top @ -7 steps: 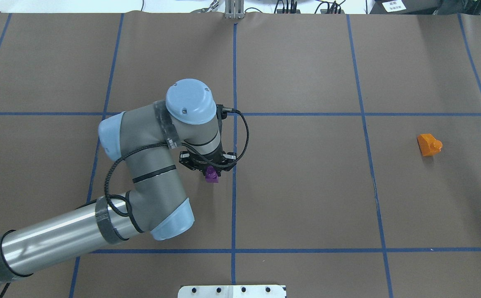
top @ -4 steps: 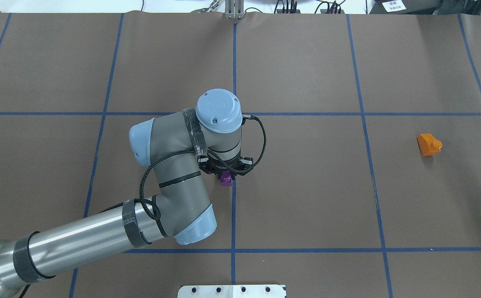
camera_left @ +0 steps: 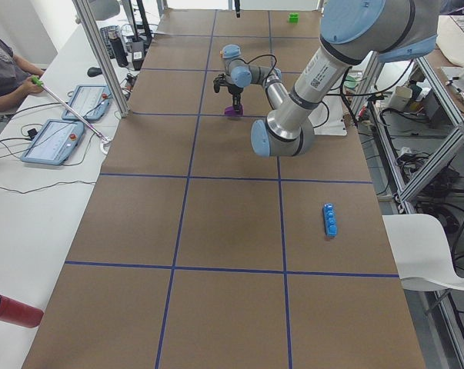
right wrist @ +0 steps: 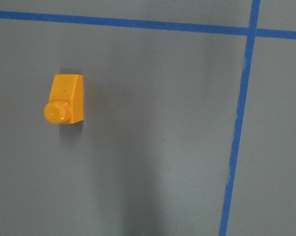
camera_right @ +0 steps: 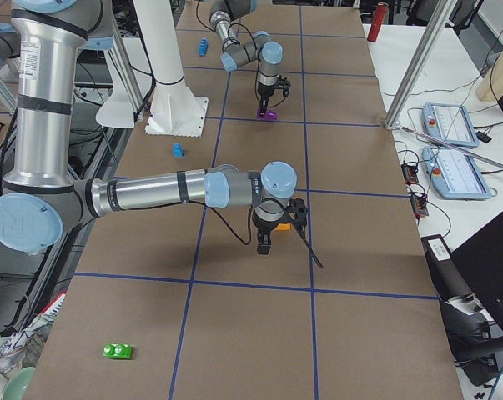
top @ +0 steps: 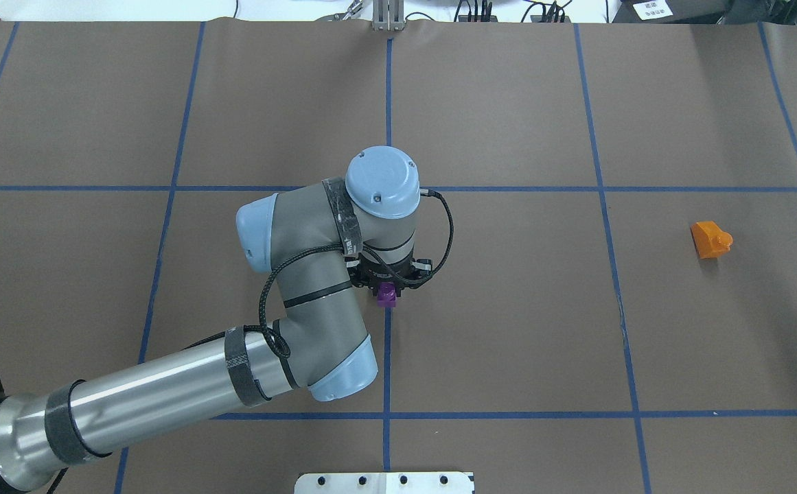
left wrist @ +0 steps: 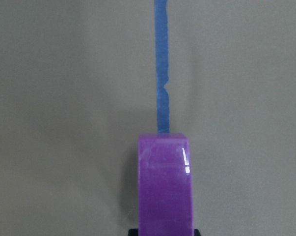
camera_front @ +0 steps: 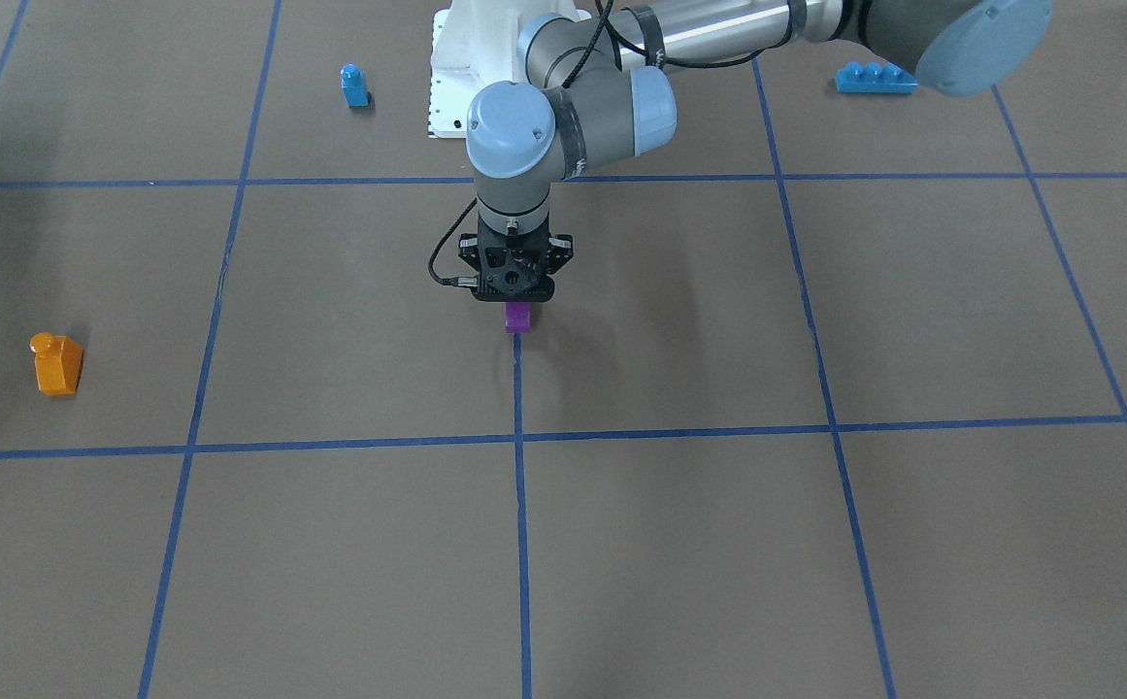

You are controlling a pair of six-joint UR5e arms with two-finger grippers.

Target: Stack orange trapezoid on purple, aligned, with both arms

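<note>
My left gripper (top: 387,287) is shut on the purple block (top: 388,296) and holds it low over the table's centre blue line; it also shows in the front view (camera_front: 518,318) and the left wrist view (left wrist: 165,191). I cannot tell if the block touches the table. The orange trapezoid (top: 710,240) lies alone far to the right, stud toward the right; the right wrist view sees it from above (right wrist: 64,99). My right gripper (camera_right: 268,237) shows in the exterior right view and at the top edge of the left view, over the table; I cannot tell whether it is open.
A small blue one-stud block (camera_front: 354,85) and a long blue brick (camera_front: 874,78) lie near the robot's white base (camera_front: 447,87). A green block (camera_right: 118,351) lies near the right end of the table. Operator pendants (camera_left: 51,142) lie beyond the far edge.
My left arm has moved to the right with the purple block in its gripper, up to the centre blue line. The orange trapezoid has not moved.
</note>
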